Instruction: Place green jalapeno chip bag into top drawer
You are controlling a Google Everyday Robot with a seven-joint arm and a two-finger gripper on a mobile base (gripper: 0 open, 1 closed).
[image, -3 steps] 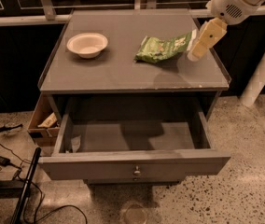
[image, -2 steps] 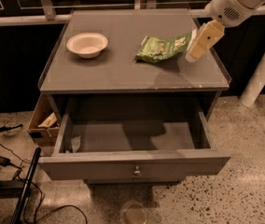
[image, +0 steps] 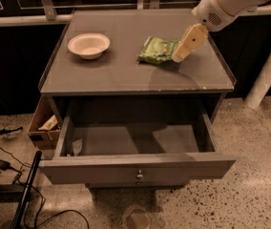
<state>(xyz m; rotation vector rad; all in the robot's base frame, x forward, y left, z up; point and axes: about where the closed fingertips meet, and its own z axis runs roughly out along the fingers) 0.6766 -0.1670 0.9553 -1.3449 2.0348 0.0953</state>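
Chip bag (image: 157, 51) lies on the cabinet top (image: 121, 73), not yet lifted. Gripper (image: 179, 55) sits at the bag's right edge; we cannot tell its opening or hold. Top drawer (image: 102, 169) is pulled open. Grasp and transfer are left, we judge.

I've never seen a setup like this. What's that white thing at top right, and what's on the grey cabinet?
The white shape is a robot arm; its tan tip is the gripper, its grasping hand. A single camera looks down from above and in front. On the cabinet top lie a white bowl and the green jalapeno chip bag. The gripper is at the bag's right edge; whether it holds the bag cannot be told. Below, the top drawer is pulled open. A cardboard box sits left of the drawer.
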